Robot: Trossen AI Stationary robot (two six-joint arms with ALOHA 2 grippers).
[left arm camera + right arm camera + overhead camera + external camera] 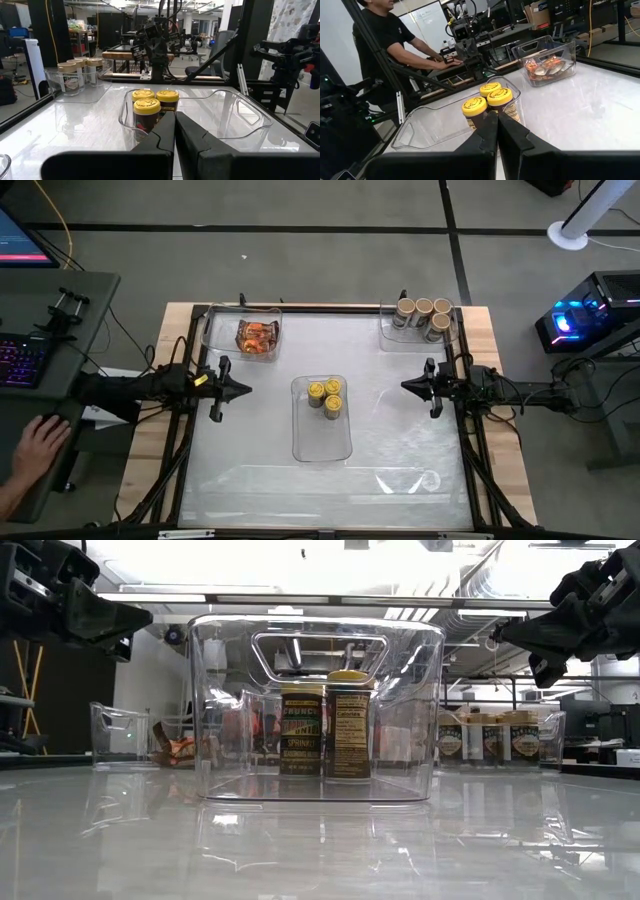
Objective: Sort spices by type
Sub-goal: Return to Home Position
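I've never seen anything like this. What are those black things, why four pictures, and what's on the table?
It's a robot: two dark arms, each ending in a two-finger claw. One picture looks straight down on the table, one looks level across it, two come from cameras on the arms' wrists. The left claw and right claw hang above the table, facing each other, both shut and empty. Three clear trays hold spices: orange packets in the left tray, three yellow-lid jars in the middle tray, beige-lid jars in the right tray. A person is nearby.
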